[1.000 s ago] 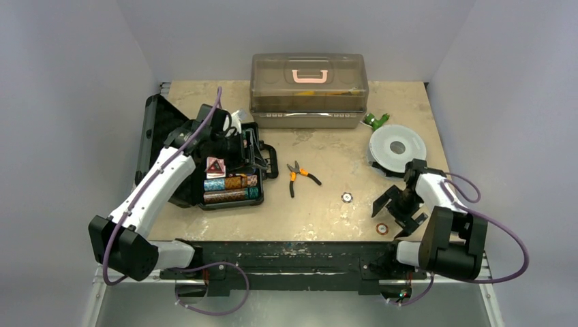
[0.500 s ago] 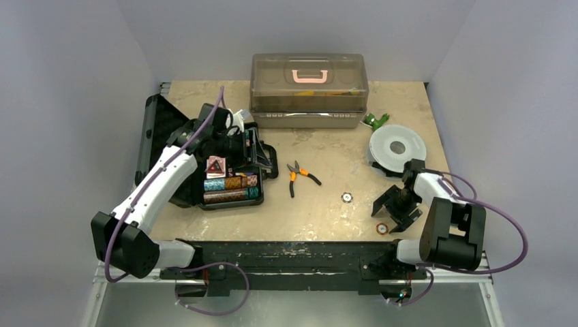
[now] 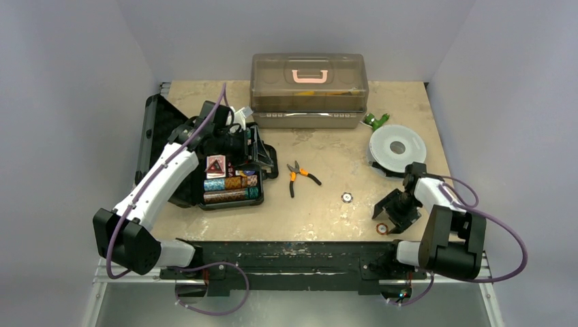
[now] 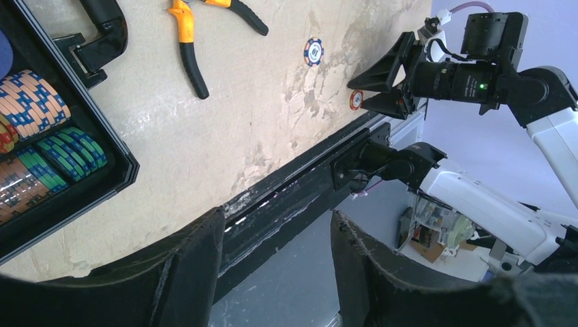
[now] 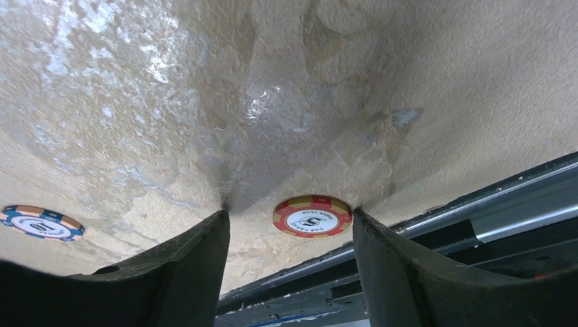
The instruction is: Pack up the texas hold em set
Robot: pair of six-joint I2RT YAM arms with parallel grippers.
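Briefcase, small, black, plastic, lies open on the left; left gripper hangs half-open and empty over its far end. Right gripper, part-open, straddles the round red-and-yellow chip by the near edge, ungripped. Best to centre the jaws, then pinch its rim.

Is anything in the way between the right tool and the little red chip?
No, nothing visible. The red chip lies flat on the table, between the two fingers of the right tool, near the front edge.
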